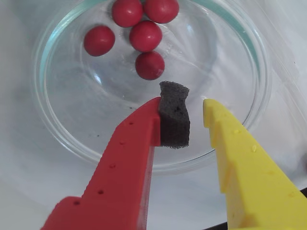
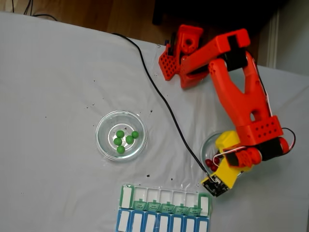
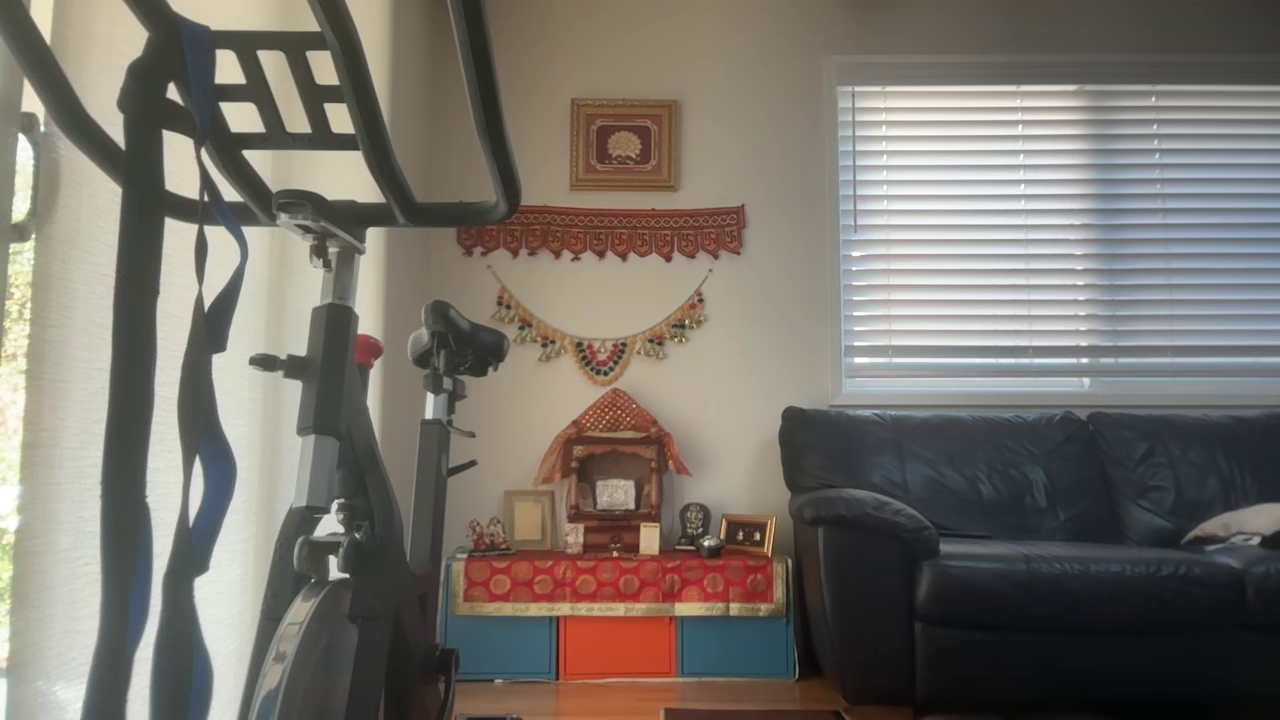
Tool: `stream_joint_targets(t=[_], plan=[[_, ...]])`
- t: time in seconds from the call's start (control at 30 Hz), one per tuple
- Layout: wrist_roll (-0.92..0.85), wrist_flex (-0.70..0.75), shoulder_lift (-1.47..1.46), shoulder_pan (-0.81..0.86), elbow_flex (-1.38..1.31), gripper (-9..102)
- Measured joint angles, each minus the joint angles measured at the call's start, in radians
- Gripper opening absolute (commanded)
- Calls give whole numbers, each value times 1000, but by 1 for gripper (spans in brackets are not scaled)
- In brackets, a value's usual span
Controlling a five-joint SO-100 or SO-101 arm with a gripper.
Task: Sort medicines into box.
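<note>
In the wrist view, the end effector (image 1: 194,115) hangs over the near rim of a clear glass dish (image 1: 62,139), its red finger (image 1: 129,163) and yellow finger (image 1: 244,163) parted by a narrow gap with nothing held between them; a dark foam pad (image 1: 173,120) is fixed to the tip of the red finger. Beyond the tips, five dark red balls (image 1: 149,65) cluster at the far side of the dish, untouched. In the fixed view, the orange arm (image 2: 241,92) reaches across the white-covered desk (image 2: 53,77) and covers much of that dish, leaving a couple of red balls visible at its left edge. A black cable (image 2: 159,92) runs over the cloth between the arm and a second glass dish (image 2: 107,145) holding five green balls (image 2: 129,139). The green-lidded box (image 2: 166,199) lies along the bottom edge, next to a blue-lidded row (image 2: 161,222). The other view shows a room with an exercise bike (image 3: 340,480) and a dark sofa (image 3: 1030,560).
</note>
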Motion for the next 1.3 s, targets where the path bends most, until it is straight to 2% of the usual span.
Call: stream_joint_targets(t=[0.17, 0.27, 0.33, 1.3], plan=[[34, 8, 0, 0, -31, 14], [46, -11, 0, 8, -34, 26], [46, -20, 0, 15, -34, 30], [101, -210, 0, -25, 127, 33]])
